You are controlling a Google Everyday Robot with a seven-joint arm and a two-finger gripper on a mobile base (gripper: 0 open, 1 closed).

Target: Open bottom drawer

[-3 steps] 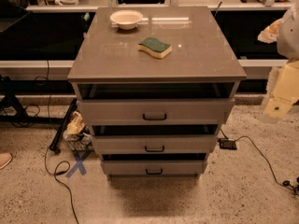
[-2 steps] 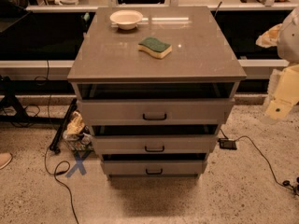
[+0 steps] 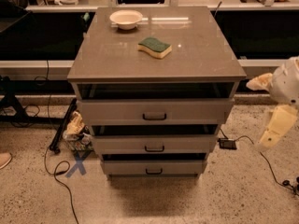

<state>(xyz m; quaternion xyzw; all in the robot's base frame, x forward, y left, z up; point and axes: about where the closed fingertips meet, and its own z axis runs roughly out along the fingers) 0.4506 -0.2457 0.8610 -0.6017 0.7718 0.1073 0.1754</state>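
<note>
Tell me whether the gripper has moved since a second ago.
Yes. The gripper, right of the cabinet, has dropped from beside the top drawer to beside the middle drawer.

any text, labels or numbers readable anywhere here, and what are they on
"X": blue mark on the floor, left of the bottom drawer.
Nothing else readable: the bowl and sponge are unmarked.
The gripper, at the right edge beside the cabinet, shows no label.

I count three grey drawers, top drawer (image 3: 117, 111), middle drawer (image 3: 117, 144), bottom drawer (image 3: 121, 167), one table (image 3: 201, 55) carrying one bowl (image 3: 125, 18) and one sponge (image 3: 154, 47), one blue floor cross (image 3: 77, 164), one gripper (image 3: 274, 127) far right, apart from the drawers
</note>
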